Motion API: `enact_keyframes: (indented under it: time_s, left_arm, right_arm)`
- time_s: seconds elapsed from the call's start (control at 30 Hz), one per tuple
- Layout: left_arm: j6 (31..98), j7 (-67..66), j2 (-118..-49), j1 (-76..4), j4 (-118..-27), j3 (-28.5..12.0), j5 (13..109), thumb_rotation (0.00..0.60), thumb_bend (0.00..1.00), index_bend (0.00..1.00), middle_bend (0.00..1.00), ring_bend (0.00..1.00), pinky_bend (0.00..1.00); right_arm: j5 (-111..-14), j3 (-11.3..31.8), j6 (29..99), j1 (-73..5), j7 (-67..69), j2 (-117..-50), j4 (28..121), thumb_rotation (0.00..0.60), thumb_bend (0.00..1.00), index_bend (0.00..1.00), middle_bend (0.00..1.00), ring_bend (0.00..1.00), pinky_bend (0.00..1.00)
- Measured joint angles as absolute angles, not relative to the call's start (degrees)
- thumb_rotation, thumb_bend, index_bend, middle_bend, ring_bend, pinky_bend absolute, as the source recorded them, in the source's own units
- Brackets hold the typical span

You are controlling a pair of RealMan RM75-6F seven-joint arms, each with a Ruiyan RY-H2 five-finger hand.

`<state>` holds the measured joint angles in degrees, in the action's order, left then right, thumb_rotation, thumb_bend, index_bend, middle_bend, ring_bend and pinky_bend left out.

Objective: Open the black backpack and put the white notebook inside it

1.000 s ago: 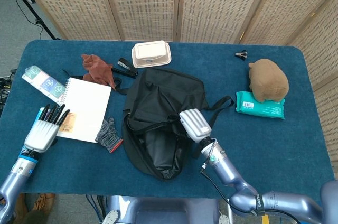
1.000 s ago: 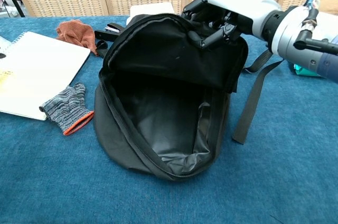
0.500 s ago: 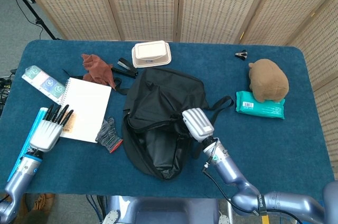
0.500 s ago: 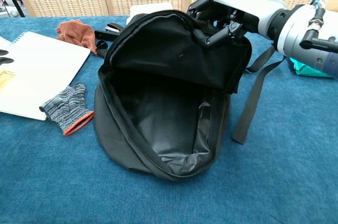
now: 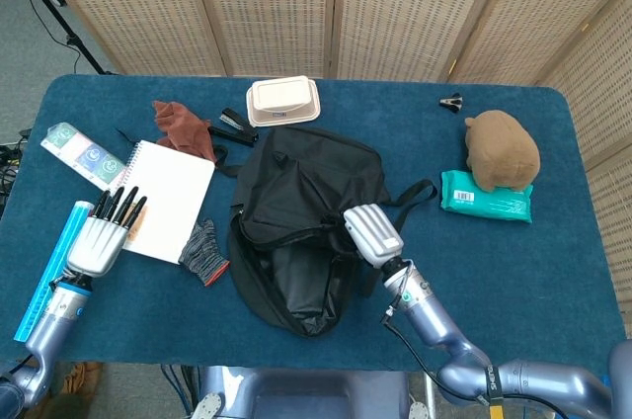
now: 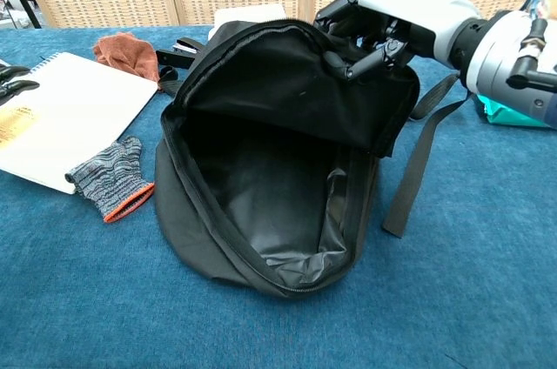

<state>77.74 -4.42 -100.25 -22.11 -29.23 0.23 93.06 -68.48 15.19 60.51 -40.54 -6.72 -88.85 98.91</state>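
— Backpack? Lying mid-table, black backpack (image 6: 261, 177) unzipped, mouth gaping toward the chest camera, flap lifted.

— Lifted how? Right hand (image 6: 383, 21), fingers curled, gripping the flap's upper edge.

— White notebook (image 5: 168, 200)? Flat on the blue table (image 5: 553, 271), left of the backpack, grey glove (image 5: 204, 252) between them.

— Left hand (image 5: 99, 238)? Fingers extended together, tips resting on the notebook's near-left edge, grasping nothing.

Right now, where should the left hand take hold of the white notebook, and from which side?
Probably the notebook's plain near edge, approached from the left hand's own side. The left edge carries the spiral, the grey glove lies at its right corner, and the book lies flat.
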Motion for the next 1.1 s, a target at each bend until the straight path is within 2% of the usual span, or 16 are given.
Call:
enact_keyframes:
  time_s: [0.1,0.17,0.27,0.37,0.63,0.73,0.9,1.1]
  left_arm:
    - [77.7,-4.2,-100.8,-22.6,-27.9,0.5,93.3,0.6,0.32,0.18,0.04,0.14,0.23]
    - [77.8,-4.0,-101.1,-22.8,-27.3,0.7,93.4,0.6,0.36,0.25,0.1,0.22,0.29]
    - [78.1,-3.8,-101.4,-23.0,-26.6,0.9,93.6,0.6,0.45,0.36,0.19,0.35,0.44]
    - [78.5,-2.7,-101.5,-23.2,-26.0,1.2,93.9,0.6,0.49,0.48,0.29,0.42,0.53]
    - [80.7,0.6,-102.2,-23.5,-23.2,2.1,94.7,0.6,0.5,0.8,0.59,0.57,0.62]
    - [82.9,2.3,-102.6,-23.4,-21.8,2.4,95.3,0.6,0.51,0.86,0.65,0.61,0.64]
    - [88.4,6.4,-103.3,-23.5,-19.8,2.8,96.3,0.6,0.51,0.87,0.66,0.62,0.65]
    - [99.0,12.4,-103.9,-23.9,-18.2,2.7,97.4,0.6,0.51,0.88,0.66,0.62,0.65]
  right_arm:
    - [-68.6,15.2,60.5,-40.6,-6.6,-88.7,99.2,0.6,0.61,0.64,0.59,0.54,0.61]
    - [-68.6,15.3,60.5,-40.7,-6.6,-88.6,99.3,0.6,0.61,0.64,0.59,0.55,0.61]
    - [-68.7,15.2,60.5,-40.8,-6.7,-88.4,99.5,0.6,0.61,0.64,0.59,0.55,0.61]
    - [-68.6,15.2,60.4,-40.8,-6.6,-88.4,99.6,0.6,0.61,0.64,0.59,0.55,0.61]
    - [-68.5,14.7,60.3,-40.7,-6.3,-88.6,99.5,0.6,0.61,0.64,0.59,0.55,0.61]
    - [-68.5,14.6,60.3,-40.8,-6.1,-88.8,99.4,0.6,0.61,0.64,0.6,0.55,0.61]
    - [-67.2,15.1,59.8,-40.9,-5.5,-88.7,99.5,0.6,0.61,0.64,0.6,0.55,0.61]
    - [-64.5,16.3,58.8,-41.3,-5.2,-87.9,100.0,0.6,0.61,0.64,0.6,0.55,0.61]
